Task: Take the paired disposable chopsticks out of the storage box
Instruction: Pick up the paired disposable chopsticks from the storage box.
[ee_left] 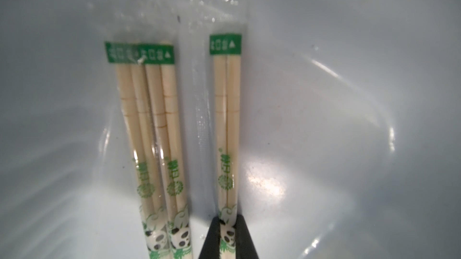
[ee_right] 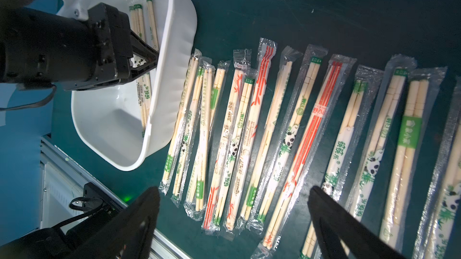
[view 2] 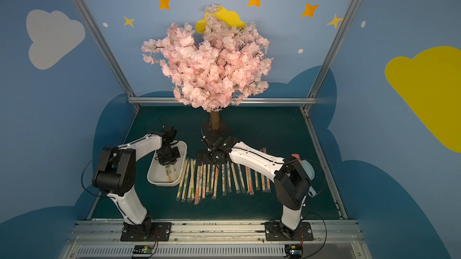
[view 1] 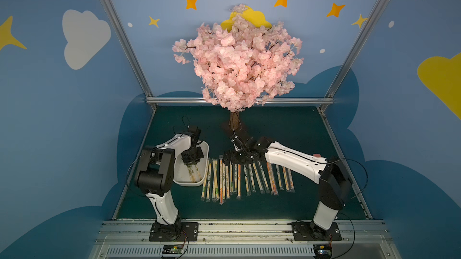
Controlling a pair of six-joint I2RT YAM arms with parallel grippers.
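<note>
In a top view the left tool sits inside the shallow white rectangular plastic storage box by the counter's left edge. Left wrist view: its jaws pinch one pale-wood chopstick pair in a clear green-printed sleeve, with two more sleeved pairs just beside. Lift vertically to clear neighbours and rim. Right wrist view: the right tool hangs wide open over the row of sleeved pairs on the counter.

Both top views look down from high above the arm bases, sharing the whole worktop. The left wrist camera looks past the left tool, close into the storage box; the right one, behind the right tool, shares that box.
</note>
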